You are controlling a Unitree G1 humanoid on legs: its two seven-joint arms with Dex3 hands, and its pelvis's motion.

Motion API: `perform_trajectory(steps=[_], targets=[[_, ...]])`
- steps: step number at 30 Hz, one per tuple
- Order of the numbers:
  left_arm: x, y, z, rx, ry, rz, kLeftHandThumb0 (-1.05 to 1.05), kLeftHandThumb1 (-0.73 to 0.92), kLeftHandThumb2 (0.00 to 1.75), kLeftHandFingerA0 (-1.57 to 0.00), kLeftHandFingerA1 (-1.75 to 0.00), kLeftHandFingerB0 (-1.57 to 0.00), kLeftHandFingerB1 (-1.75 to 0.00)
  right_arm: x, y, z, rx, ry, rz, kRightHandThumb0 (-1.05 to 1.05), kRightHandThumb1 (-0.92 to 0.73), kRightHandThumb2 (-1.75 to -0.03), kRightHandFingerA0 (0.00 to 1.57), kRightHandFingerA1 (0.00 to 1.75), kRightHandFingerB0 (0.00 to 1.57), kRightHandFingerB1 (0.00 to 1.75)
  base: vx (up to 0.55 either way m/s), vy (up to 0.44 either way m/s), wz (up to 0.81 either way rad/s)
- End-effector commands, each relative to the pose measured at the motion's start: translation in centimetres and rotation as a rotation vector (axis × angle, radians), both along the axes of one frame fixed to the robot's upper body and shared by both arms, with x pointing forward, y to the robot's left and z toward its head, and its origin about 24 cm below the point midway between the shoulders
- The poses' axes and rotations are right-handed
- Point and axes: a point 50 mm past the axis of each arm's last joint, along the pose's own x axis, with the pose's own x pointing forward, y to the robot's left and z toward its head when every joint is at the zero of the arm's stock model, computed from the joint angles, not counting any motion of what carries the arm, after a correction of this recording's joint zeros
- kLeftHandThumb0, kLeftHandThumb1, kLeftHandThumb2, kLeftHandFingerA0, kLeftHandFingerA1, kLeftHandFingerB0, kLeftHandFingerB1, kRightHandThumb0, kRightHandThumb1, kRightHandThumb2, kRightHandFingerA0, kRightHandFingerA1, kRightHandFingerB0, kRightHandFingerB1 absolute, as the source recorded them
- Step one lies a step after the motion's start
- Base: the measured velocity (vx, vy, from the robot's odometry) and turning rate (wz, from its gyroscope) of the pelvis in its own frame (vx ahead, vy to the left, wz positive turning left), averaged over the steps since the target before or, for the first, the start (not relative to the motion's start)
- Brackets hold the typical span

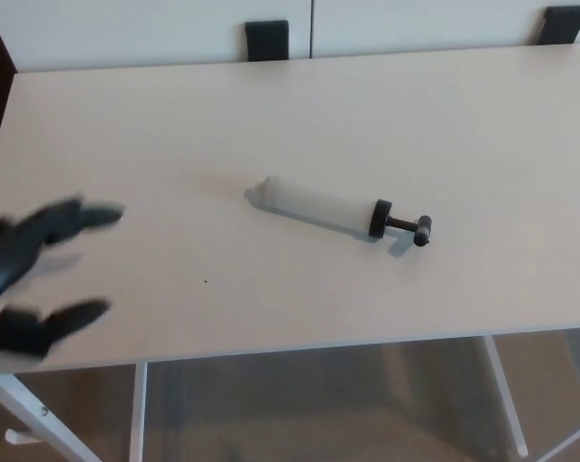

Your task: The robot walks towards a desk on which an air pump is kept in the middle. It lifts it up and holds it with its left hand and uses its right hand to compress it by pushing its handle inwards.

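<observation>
Translucent plastic, that air pump (320, 209), lying flat mid-desk (463, 115), black handle (422, 230) pointing right; I judged it light, rigid, a bit slick, best gripped around the barrel. My left hand (35, 279) hung blurred at the left edge, fingers spread, empty, well apart.

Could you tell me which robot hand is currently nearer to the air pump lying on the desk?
The left. The left robot hand is at the picture's left edge, fingers apart, well clear of the air pump at mid-desk. The right robot hand is not in view.
</observation>
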Motion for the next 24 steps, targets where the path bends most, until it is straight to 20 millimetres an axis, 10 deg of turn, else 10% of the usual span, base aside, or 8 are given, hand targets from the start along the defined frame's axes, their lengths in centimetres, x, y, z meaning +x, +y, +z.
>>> perform_trajectory(steps=[1,3,4,11,12,14,15,24], targets=[[-20.1,5.4,10.9,-1.102,0.405,-0.494,-0.54,0.85,0.66,-0.38,-0.46,-0.54,-0.39,-10.4,-6.9,-0.3,0.239,0.066,-0.119,-0.86,-0.72,-1.06,0.17,0.44,0.07,0.38,0.0,0.0,0.0],[-20.5,5.4,11.1,-1.099,0.392,-0.486,-0.54,0.85,0.66,-0.38,-0.46,-0.54,-0.39,-10.1,-7.0,-0.5,0.241,0.064,-0.123,-0.86,-0.72,-1.06,0.17,0.44,0.07,0.38,0.0,0.0,0.0],[-20.5,5.4,10.8,-1.118,0.379,-0.496,-0.66,0.81,0.65,-0.32,-0.41,-0.5,-0.4,-10.0,-7.1,-0.6,0.275,0.06,-0.128,-0.87,-0.86,-0.68,0.27,0.3,0.18,0.27,0.0,0.0,0.0],[-20.2,4.2,9.6,-1.205,0.715,-0.452,-0.54,0.87,0.66,-0.33,-0.5,-0.51,-0.45,-9.9,-8.0,-0.5,0.337,0.059,-0.17,-0.87,-0.88,-0.68,0.26,0.3,0.16,0.27,0.0,0.0,0.0],[-20.3,4.6,9.5,-1.239,0.609,-0.466,-0.76,0.63,1.06,-0.34,-0.6,-0.48,-0.66,-9.8,-8.0,-0.8,0.363,0.059,-0.182,-0.87,-0.86,-0.67,0.29,0.31,0.17,0.27,0.0,0.0,0.0],[-20.5,5.2,9.2,-1.282,0.477,-0.485,-0.76,0.63,1.06,-0.34,-0.6,-0.48,-0.66,-9.8,-8.1,-1.2,0.396,0.058,-0.196,-0.87,-0.86,-0.67,0.29,0.31,0.17,0.27,0.0,0.0,0.0],[-20.7,6.0,9.3,-1.231,0.41,-0.464,-0.65,0.89,0.67,-0.4,-0.68,-0.43,-0.64,-10.0,-8.2,-1.5,0.42,0.065,-0.199,-0.86,-0.87,-0.68,0.31,0.32,0.2,0.28,0.0,0.0,0.0],[-22.5,8.4,9.8,-0.97,0.274,-0.311,-0.67,0.81,0.64,-0.65,-0.66,-0.62,-0.6,-10.1,-8.3,-2.4,0.467,0.077,-0.201,-0.86,-0.89,-0.68,0.29,0.33,0.21,0.28,0.0,0.0,0.0]])
